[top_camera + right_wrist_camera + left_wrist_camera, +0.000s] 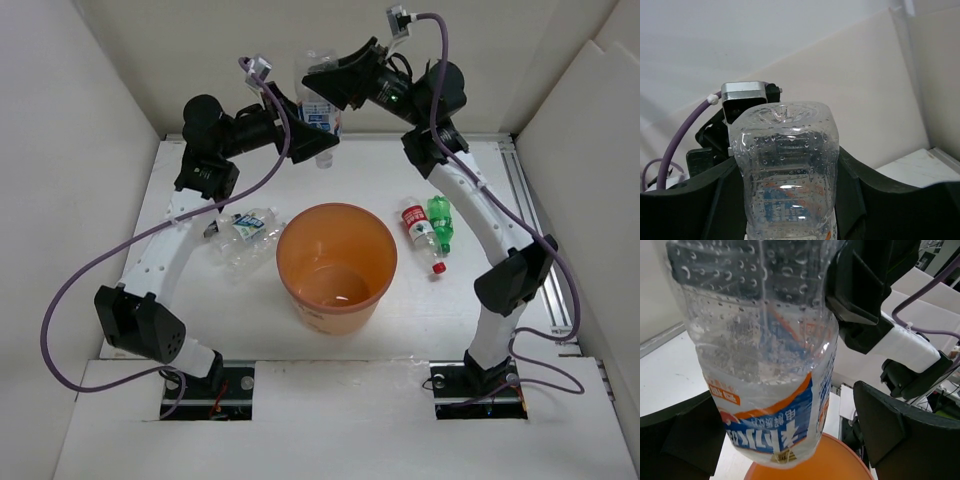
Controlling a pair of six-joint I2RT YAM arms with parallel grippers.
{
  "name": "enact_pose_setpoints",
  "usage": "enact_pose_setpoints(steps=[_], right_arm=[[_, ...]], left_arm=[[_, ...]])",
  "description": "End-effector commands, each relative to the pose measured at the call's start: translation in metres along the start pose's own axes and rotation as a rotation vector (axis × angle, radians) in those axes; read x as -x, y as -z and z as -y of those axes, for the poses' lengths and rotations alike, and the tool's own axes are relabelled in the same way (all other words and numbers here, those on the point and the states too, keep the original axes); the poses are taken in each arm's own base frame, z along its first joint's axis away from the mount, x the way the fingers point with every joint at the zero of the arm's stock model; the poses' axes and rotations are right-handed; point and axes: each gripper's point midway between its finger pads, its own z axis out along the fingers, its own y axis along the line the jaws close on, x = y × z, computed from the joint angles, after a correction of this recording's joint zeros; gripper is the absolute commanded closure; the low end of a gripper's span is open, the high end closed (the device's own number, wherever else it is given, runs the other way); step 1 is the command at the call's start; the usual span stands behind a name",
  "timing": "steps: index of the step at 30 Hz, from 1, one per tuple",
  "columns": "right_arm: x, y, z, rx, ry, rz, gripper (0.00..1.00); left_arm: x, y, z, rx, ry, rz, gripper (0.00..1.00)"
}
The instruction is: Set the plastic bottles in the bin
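- The white bench (420,312) carries everything, with walls on its left, right and far sides.
- The bin (335,318), round and orange, stands upright in the middle of the bench between the two arms, its mouth open to the overhead camera.
- One clear bottle with a blue-white label (318,110) hangs in the air beyond the far rim of the bin, cap end down and base up. It is wet with droplets inside.
- A small heap of clear bottles (245,232) lies on the bench just left of the bin, close to its rim. At least one carries a blue-white label; how many lie there I cannot tell.
- The red-labelled bottle (420,232), with its red cap towards the near side, lies right of the bin.
- The green bottle (440,220) lies touching it on its right, the two side by side.
- The right gripper (786,190) is clamped on the raised bottle near its base, a finger pressed to each side.
- The left gripper (785,432) is spread wide around the labelled lower part of the same bottle, with a gap between each finger and the plastic.
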Motion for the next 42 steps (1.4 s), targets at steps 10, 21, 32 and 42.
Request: enact_pose_setpoints(steps=[10, 21, 32, 42], right_arm=[[0.012, 0.006, -0.036, 0.111, 0.036, 0.042, 0.0], [0.012, 0.153, 0.073, -0.489, 0.157, -0.056, 0.0], [-0.021, 0.304, 0.148, -1.141, 0.213, -0.21, 0.0], [-0.073, 0.377, 0.206, -1.428, 0.124, -0.389, 0.0]], left_arm=[[0.008, 0.023, 0.061, -0.132, -0.125, 0.049, 0.9], [-0.056, 0.016, 0.092, 0.018, -0.117, 0.033, 0.94], [-0.116, 0.007, 0.067, 0.238, -0.045, -0.039, 0.58], [-0.121, 0.012, 0.07, 0.23, -0.031, -0.051, 0.01]])
